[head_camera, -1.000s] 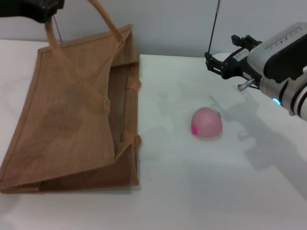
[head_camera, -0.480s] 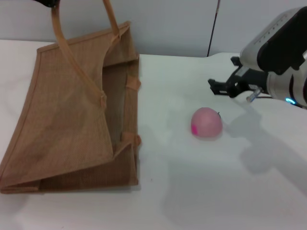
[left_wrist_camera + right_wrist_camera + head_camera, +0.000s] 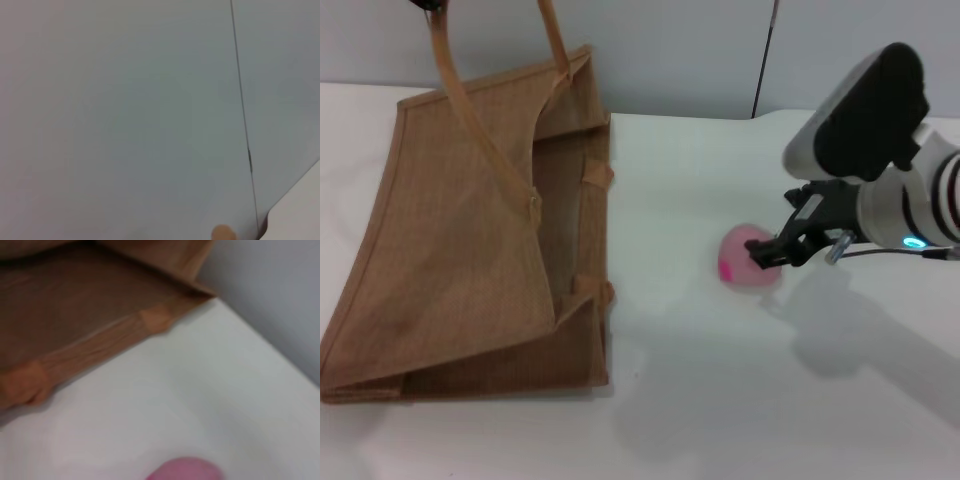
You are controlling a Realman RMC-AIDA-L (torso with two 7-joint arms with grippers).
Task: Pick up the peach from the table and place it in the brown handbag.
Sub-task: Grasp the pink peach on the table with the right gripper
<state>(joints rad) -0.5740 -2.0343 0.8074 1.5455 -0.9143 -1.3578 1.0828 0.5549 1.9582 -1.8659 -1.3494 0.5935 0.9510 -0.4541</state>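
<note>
1. The right arm reaches in from the right edge of the head view, its bulky white-and-black wrist tilted down toward the worktop (image 3: 720, 380).
2. The right claw (image 3: 772, 250) sits right at the peach (image 3: 745, 262), its dark fingers over the fruit's right-hand side; from here I cannot tell whether they are touching it, or how far apart they stand.
3. A small blue-green light glows on the underside of the right wrist.
4. The left claw (image 3: 428, 5) is barely in shot, just a dark scrap at the top-left corner of the head view, right where a loop handle (image 3: 445, 60) of the brown handbag (image 3: 470, 250) rises out of frame; how wide its fingers are set cannot be made out.
5. No readable writing or labels anywhere on the arm, the bag or the fruit.
6. The brown handbag lies on the left half of the worktop, mouth gaping toward the right, and the inside on view holds only shadow and woven fabric.
7. The peach rests on the white worktop, well apart from the bag's open edge, its magenta spot facing left.
8. The right wrist view catches the peach's pink top at its lower edge, with the bag's corner beyond it across bare worktop.
</note>
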